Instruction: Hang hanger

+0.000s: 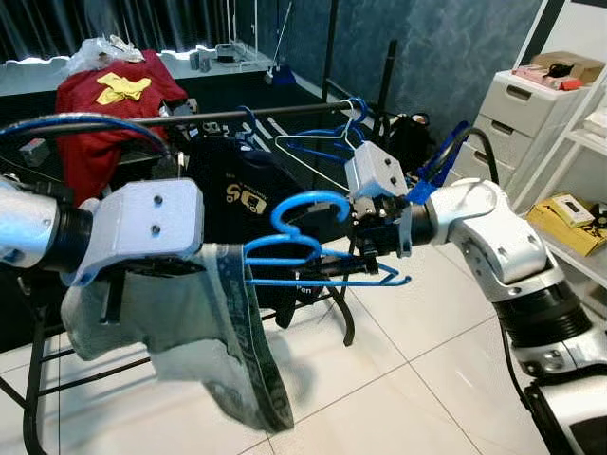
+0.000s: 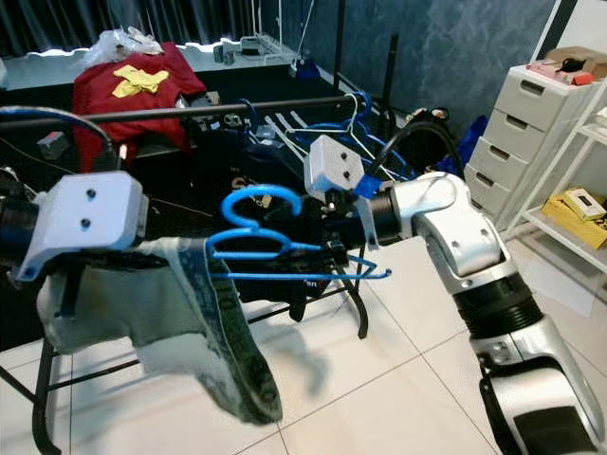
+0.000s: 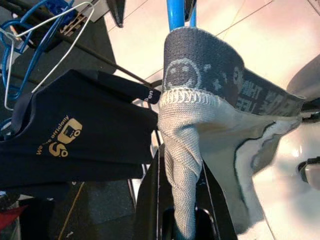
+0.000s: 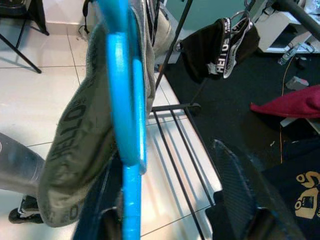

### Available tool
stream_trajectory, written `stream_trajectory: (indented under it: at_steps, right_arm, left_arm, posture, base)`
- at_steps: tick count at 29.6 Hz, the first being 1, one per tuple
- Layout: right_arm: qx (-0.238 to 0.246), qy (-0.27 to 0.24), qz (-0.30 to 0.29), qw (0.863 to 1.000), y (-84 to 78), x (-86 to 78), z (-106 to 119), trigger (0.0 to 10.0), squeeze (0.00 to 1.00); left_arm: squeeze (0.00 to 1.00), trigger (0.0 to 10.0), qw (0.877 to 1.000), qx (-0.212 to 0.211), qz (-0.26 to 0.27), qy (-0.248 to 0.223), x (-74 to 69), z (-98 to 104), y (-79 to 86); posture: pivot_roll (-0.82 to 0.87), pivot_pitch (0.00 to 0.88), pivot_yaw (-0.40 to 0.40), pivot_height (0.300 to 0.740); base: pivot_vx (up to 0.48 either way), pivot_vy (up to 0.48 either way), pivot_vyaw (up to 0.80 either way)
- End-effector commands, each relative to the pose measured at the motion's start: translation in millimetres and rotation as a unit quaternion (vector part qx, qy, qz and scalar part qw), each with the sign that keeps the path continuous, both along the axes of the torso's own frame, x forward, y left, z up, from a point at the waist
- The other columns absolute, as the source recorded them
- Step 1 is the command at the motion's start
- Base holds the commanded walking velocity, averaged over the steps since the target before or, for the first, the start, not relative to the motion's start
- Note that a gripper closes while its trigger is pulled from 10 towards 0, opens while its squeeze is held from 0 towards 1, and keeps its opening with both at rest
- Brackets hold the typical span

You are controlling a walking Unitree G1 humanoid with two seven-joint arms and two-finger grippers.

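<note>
Pinching ribbed grey briefs (image 1: 190, 322), left hand (image 3: 182, 220) meets right hand (image 1: 365, 248) clamping curved blue hanger (image 1: 313, 251).

Head views are showing even indoor light; bright strip glowing along back curtain (image 1: 114, 24). Tile floor (image 1: 417, 379) is reflecting soft sheen, faint shadows under garment (image 1: 228, 351). Wrist views: floor blowing out w/ pinkish glare; blue hanger (image 4: 122, 100) looking blurred up close, edges soft.

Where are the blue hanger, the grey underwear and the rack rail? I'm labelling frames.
blue hanger (image 1: 302, 205): left eye view, on its hook.
grey underwear (image 1: 248, 351): left eye view, on the waistband.
rack rail (image 1: 275, 111): left eye view, mid-bar.
</note>
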State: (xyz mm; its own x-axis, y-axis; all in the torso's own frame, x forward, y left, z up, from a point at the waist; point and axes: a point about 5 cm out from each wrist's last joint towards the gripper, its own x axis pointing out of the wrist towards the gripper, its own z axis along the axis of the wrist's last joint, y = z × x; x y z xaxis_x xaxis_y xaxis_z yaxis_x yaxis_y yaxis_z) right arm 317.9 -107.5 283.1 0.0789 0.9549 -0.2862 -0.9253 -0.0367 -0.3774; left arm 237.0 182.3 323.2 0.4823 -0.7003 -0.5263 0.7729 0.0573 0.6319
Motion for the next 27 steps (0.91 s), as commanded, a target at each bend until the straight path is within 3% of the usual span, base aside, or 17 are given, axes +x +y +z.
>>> stream_trajectory:
  at_steps: [1,12,13,18,24,27]
  right_arm:
    - [0.010,-0.003,0.000,1.000,6.8,1.0,0,0.0,0.00]
    - [0.027,-0.005,0.000,1.000,8.1,2.7,3,0.0,0.00]
    - [0.030,-0.005,0.001,1.000,8.1,2.5,4,0.0,0.00]
    - [0.039,-0.005,0.003,0.999,7.6,2.3,6,0.0,0.00]
    - [0.048,-0.005,0.002,0.999,6.7,2.2,8,0.0,0.00]
    - [0.055,-0.005,-0.002,0.998,4.5,2.5,10,0.0,0.00]
  left_arm:
    - [0.00,10.0,0.998,-0.002,-0.065,-0.014,-10.0,4,-17.7]
    - [0.00,10.0,0.996,0.007,-0.086,-0.027,-10.2,2,-23.4]
    - [0.96,10.0,0.996,0.003,-0.088,-0.017,-8.5,0,-23.9]
    - [1.00,10.0,0.995,-0.020,-0.097,0.003,-5.8,-4,-25.2]
    - [1.00,10.0,0.995,-0.066,-0.079,-0.017,1.3,0,-17.1]
    - [1.00,10.0,0.991,-0.108,-0.067,-0.028,6.1,4,-11.9]
  posture:
    - [-0.02,0.000,-0.035,0.740]
    - [-0.02,0.000,-0.035,0.740]
    - [-0.02,0.000,-0.032,0.740]
    - [-0.02,0.000,-0.031,0.740]
    - [-0.02,0.000,-0.030,0.740]
    - [-0.03,0.000,-0.031,0.740]
  base:
    - [0.000,0.000,0.00]
    - [0.000,0.000,0.00]
    - [0.000,0.000,0.00]
    - [0.000,0.000,0.00]
    - [0.000,0.000,0.00]
    - [0.000,0.000,0.00]
